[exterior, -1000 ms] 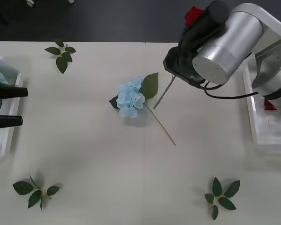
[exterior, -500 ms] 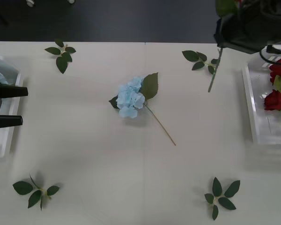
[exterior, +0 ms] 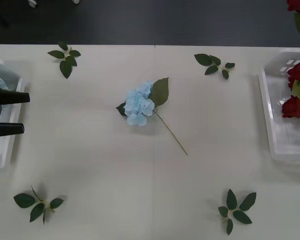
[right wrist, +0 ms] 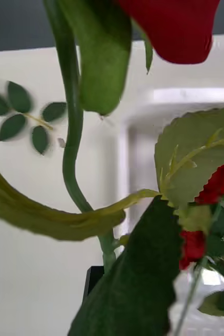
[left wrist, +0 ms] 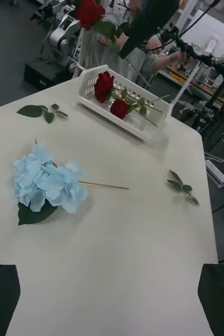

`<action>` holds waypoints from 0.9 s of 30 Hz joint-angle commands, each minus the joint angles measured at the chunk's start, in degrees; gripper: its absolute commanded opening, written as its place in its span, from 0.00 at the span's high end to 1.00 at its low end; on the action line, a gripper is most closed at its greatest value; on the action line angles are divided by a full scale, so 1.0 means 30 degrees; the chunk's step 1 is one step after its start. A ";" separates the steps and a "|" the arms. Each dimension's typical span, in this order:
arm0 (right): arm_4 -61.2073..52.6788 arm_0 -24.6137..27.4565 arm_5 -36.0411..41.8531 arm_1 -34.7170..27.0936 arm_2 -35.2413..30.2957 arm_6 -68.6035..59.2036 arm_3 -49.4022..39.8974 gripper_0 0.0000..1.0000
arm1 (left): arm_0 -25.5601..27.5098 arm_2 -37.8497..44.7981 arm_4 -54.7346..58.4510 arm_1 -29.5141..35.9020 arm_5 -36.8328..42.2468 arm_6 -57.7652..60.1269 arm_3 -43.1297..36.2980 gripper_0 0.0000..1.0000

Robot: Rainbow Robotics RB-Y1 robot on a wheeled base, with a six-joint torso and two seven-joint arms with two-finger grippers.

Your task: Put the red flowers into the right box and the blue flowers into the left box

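The right gripper [left wrist: 123, 51] holds 1 red rose [left wrist: 88, 11] above the right box [exterior: 272, 117], where 2 roses [exterior: 293, 107] lie. The left gripper [exterior: 5, 114] waits with fingers wide apart. A blue flower [exterior: 139, 104] lies mid-table.

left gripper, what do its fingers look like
The left gripper has two plain black fingers, long, slim bars with blunt ends in the front view. In the left wrist view the tips are matte black with rounded corners, with no visible markings or cables.
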 commanded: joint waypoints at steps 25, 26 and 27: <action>0.3803 0.3089 -0.2556 -0.0062 -0.0468 0.7126 0.5472 1.00 | -0.0164 0.0246 0.0101 -0.0204 -0.0067 0.0325 -0.0532 0.00; 0.3803 0.3148 -0.2644 -0.0032 -0.0498 0.7067 0.5472 1.00 | -0.0164 0.0276 0.0131 -0.0204 -0.0096 0.0325 -0.0532 0.00; 0.3833 0.3353 -0.2849 0.0055 -0.0556 0.6774 0.5472 1.00 | -0.0164 0.0246 0.0160 -0.0204 -0.0096 0.0325 -0.0561 0.00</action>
